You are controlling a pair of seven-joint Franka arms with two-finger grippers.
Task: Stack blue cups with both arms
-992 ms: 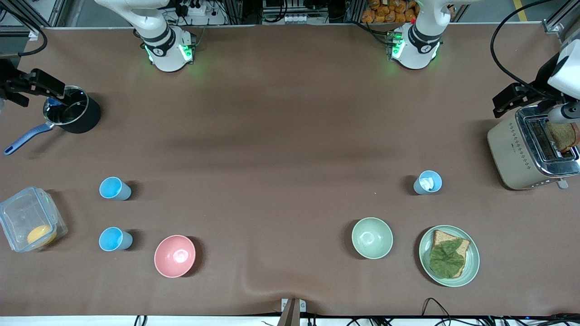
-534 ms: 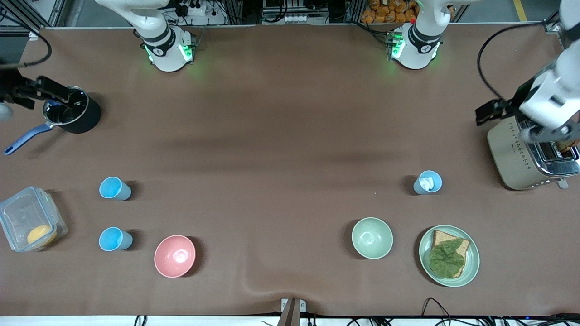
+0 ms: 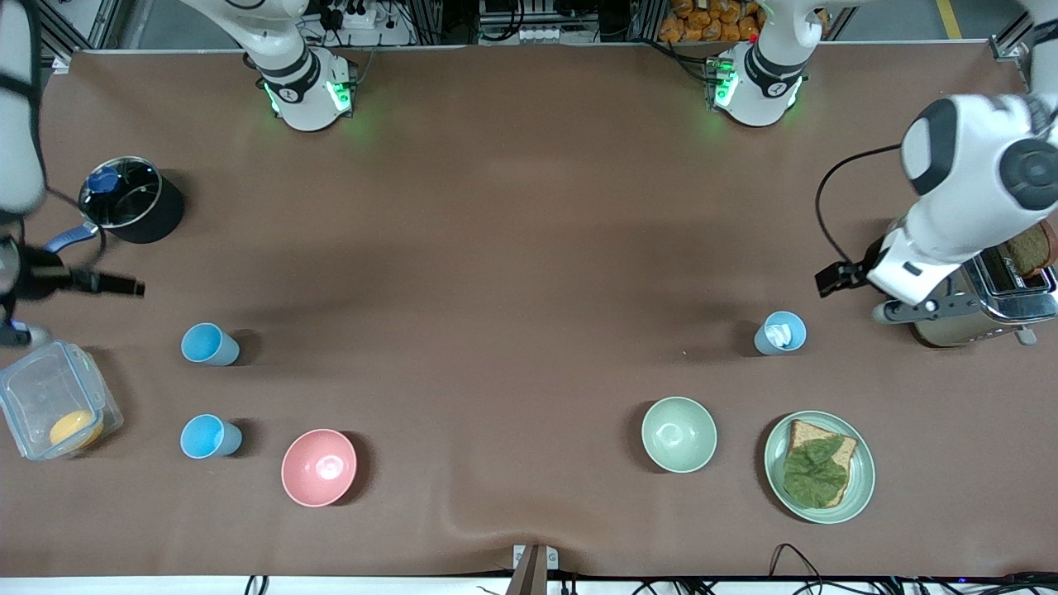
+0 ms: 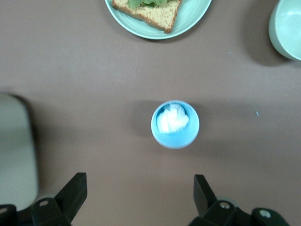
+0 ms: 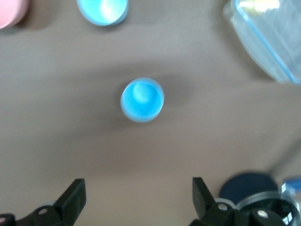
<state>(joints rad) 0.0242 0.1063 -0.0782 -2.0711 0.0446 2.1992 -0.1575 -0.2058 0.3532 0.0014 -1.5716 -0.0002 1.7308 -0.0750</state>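
Three light-blue cups stand upright on the brown table. Two are at the right arm's end, one [image 3: 210,345] farther from the front camera than the other [image 3: 211,436]. The third [image 3: 779,333], at the left arm's end, holds something white. My right arm [image 3: 16,165] hangs over the table by the farther cup. Its gripper [image 5: 138,186] is open and empty, with that cup [image 5: 142,100] a short way off its fingertips. My left arm [image 3: 950,240] is beside the third cup. Its gripper [image 4: 139,181] is open and empty, short of that cup [image 4: 175,124].
A pink bowl [image 3: 319,467], a clear box [image 3: 54,401] and a black pot [image 3: 132,211] are at the right arm's end. A green bowl [image 3: 679,434], a plate with bread and a leaf [image 3: 818,467] and a toaster [image 3: 984,306] are at the left arm's end.
My right arm has swung from the pot to the farther cup. My left arm has come down beside the cup with the white filling. The cups have not moved.
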